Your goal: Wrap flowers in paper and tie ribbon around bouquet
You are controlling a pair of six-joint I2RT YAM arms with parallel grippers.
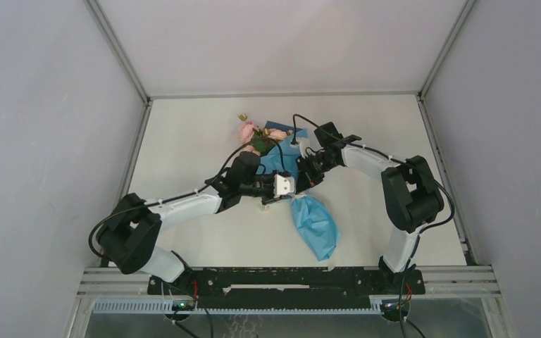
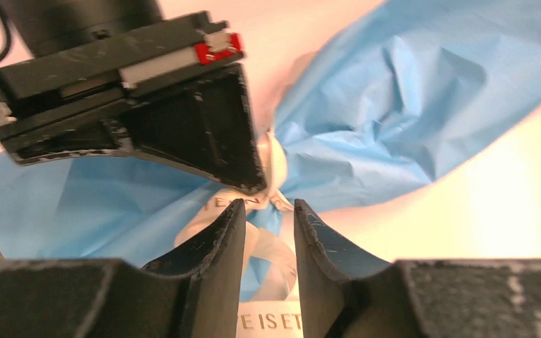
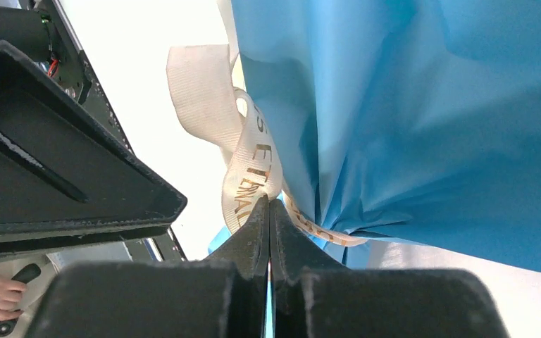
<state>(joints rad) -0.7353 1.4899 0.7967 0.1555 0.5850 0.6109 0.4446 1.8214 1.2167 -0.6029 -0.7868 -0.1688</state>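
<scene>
My right hand (image 3: 269, 204) is pinched tight on the ribbon (image 3: 243, 176) at the neck of the bouquet (image 1: 315, 218), lying mid-counter (image 1: 197, 141). Left hand (image 2: 269, 211) is narrowly parted, prob. holding nothing. Risk: if I tug w/o a left grip, the knot slackens or the paper (image 3: 408, 105) tears.

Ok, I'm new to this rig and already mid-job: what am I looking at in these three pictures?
Two robot arms are bolted at the near edge of a white table. The wide picture looks down from above and behind them: left arm on the left, right arm on the right. The other two come from cameras on each wrist, looking along that arm's own jaws. On the table lies the bouquet: blue paper gathered around pink flowers, with a cream ribbon at the pinched waist. The right jaws are shut on the ribbon; the left jaws stand slightly open close by, apparently gripping nothing.
</scene>
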